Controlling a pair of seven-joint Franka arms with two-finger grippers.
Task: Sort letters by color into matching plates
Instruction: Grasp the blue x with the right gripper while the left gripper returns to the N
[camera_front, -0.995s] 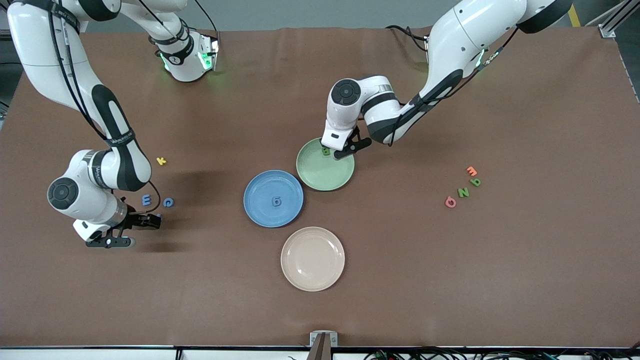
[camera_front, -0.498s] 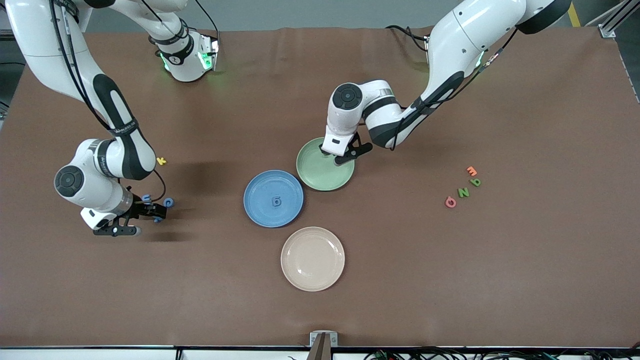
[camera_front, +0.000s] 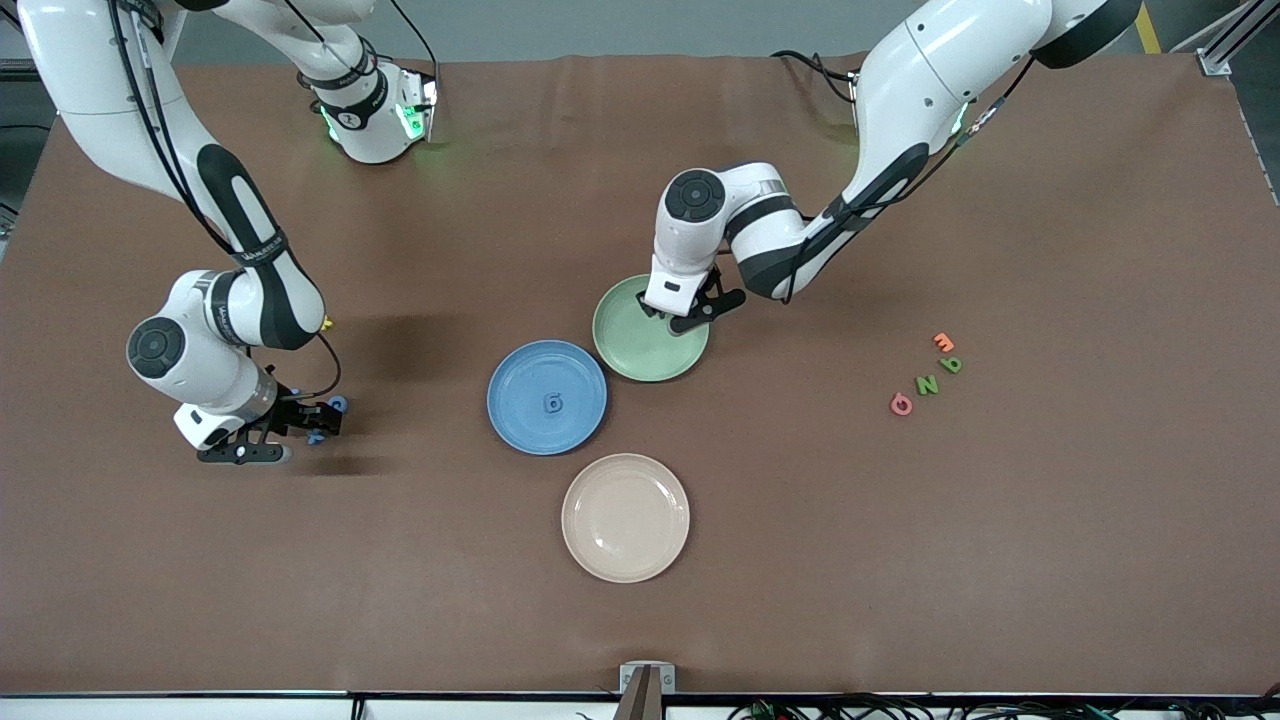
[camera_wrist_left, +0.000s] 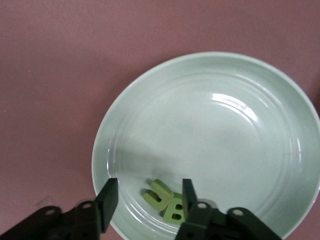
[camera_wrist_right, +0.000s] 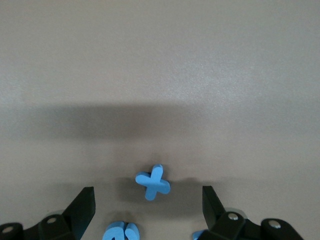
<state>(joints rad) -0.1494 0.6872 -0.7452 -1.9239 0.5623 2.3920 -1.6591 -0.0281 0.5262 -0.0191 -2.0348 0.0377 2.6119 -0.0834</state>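
My left gripper (camera_wrist_left: 148, 200) hangs open low over the pale green plate (camera_front: 635, 350), near its rim. Two green letters, a U (camera_wrist_left: 159, 194) and a B (camera_wrist_left: 172, 212), lie in that plate (camera_wrist_left: 210, 130) between the fingers. My right gripper (camera_wrist_right: 147, 210) is open just above the table at the right arm's end, around a blue X (camera_wrist_right: 153, 182). Two more blue letters (camera_wrist_right: 120, 232) peek out by its fingers. The blue plate (camera_front: 510, 400) holds one blue letter (camera_front: 551, 403). Two green letters (camera_front: 927, 384) lie toward the left arm's end.
A beige plate (camera_front: 625, 517) sits nearer the camera than the blue one. An orange letter (camera_front: 943, 341) and a pink letter (camera_front: 901, 404) lie among the green ones. A yellow letter (camera_front: 325, 322) shows beside the right arm.
The left gripper has opened and the green letter it held now lies in the green plate. The right gripper has shifted over the blue letters, hiding the blue E.
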